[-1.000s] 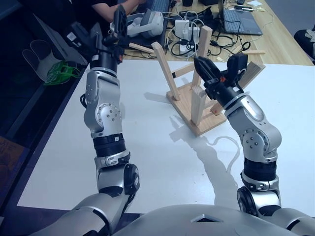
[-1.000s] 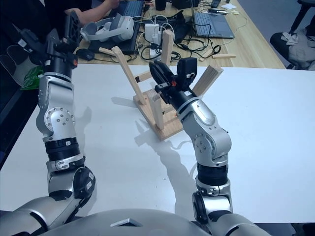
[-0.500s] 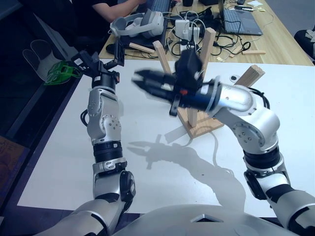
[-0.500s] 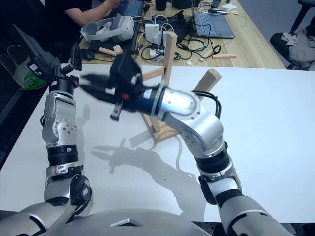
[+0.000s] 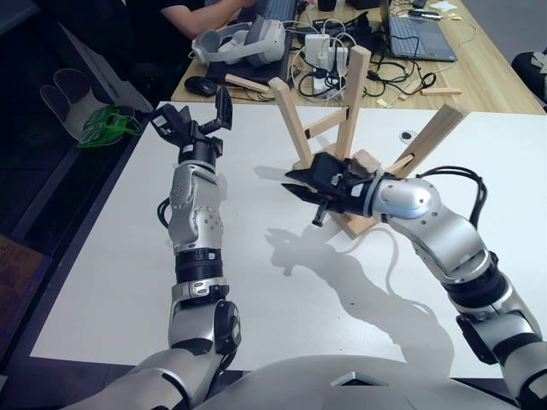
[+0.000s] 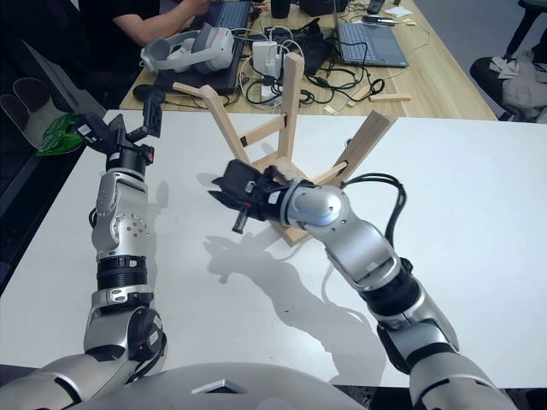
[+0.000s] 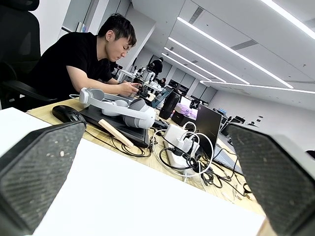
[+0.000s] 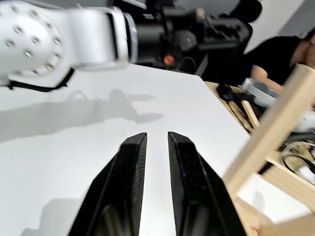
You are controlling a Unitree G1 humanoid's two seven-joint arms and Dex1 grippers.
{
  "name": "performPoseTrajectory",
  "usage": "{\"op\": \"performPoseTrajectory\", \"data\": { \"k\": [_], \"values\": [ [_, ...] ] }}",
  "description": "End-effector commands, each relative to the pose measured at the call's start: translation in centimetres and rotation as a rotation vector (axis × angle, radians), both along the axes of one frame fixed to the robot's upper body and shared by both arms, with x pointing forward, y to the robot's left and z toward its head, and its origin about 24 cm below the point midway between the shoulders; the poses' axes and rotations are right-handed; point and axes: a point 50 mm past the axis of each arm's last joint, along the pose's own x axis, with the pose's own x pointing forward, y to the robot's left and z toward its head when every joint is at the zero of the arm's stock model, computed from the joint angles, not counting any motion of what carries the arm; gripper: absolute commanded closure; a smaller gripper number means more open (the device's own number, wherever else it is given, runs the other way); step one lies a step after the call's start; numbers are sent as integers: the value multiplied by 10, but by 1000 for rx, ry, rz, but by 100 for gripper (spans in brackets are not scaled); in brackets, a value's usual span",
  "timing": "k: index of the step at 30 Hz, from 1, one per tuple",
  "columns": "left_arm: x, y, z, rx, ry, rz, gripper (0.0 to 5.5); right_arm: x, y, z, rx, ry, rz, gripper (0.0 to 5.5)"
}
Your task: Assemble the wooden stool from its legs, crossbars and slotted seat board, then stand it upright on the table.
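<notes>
The wooden stool stands upside down at the back middle of the white table, its seat board [image 5: 362, 225] down and its legs [image 5: 289, 115] pointing up, joined by crossbars [image 5: 326, 122]. My right gripper [image 5: 292, 182] hovers just left of the stool, slightly open with nothing in it; its fingers [image 8: 129, 162] point over bare table, with a stool leg [image 8: 275, 123] beside them. My left gripper [image 5: 198, 116] is held up over the table's far left corner, open and empty, its pads [image 7: 39, 167] wide apart.
Behind the table runs a wooden desk with a headset [image 5: 240, 38], cables, a power strip [image 5: 322, 49], laptops and loose wooden sticks [image 5: 244, 83]. A green object [image 5: 107, 127] lies off the table's left edge. Bare table surface [image 5: 256, 282] spreads in front of the stool.
My right arm left the stool's legs, swung out left over the table, then came back beside the stool. The stool stayed in about the same place and its legs still point up. My left arm sank lower.
</notes>
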Motion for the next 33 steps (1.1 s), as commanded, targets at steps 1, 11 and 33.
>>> {"op": "performPoseTrajectory", "data": {
  "k": [1,11,33],
  "values": [
    [-1,2,0,23,2,5,14,4,-27,-13,-47,25,-144,471],
    [-8,4,-1,44,38,19,14,30,-77,-13,-92,-21,-475,471],
    [-50,-77,-47,469,496,-192,14,-12,-114,-33,-82,-8,-31,471]
  ]
}}
